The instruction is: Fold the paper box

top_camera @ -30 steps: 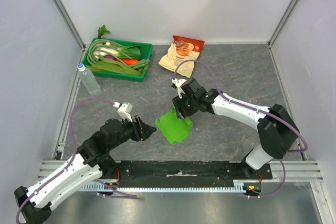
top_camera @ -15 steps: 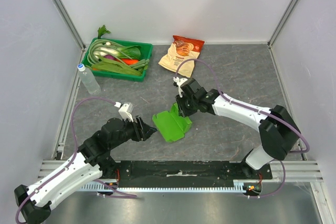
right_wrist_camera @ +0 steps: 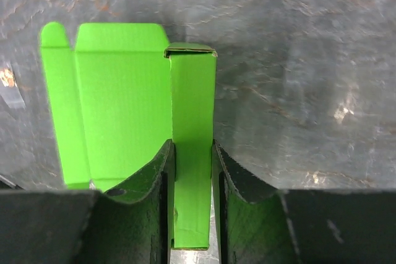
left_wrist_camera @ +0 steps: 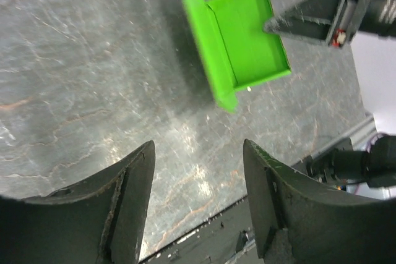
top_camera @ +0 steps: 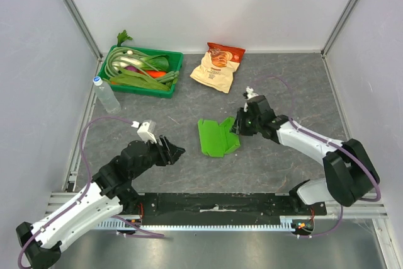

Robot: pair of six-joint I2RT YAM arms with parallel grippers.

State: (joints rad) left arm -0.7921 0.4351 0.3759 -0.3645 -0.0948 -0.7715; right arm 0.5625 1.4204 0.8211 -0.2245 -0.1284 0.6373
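Observation:
The lime-green paper box [top_camera: 216,135] lies on the grey table near its middle, partly unfolded, with creased flaps. My right gripper [top_camera: 238,125] is shut on the box's right side wall; in the right wrist view that green wall [right_wrist_camera: 192,171] runs between both fingers, the flat panel [right_wrist_camera: 117,97] spreading left. My left gripper [top_camera: 177,151] stands open to the left of the box, apart from it. In the left wrist view the box [left_wrist_camera: 238,38] lies ahead of my left gripper [left_wrist_camera: 198,153], nothing between its fingers.
A dark green tray [top_camera: 175,68] of vegetables stands at the back left. A beige-and-red snack bag [top_camera: 218,66] lies at the back centre. A clear plastic bottle [top_camera: 105,96] lies by the left wall. Frame rails border the table.
My right gripper closed on the box's side wall and pulled it right and toward the back; the box turned and flattened. My left gripper stayed put and opened slightly.

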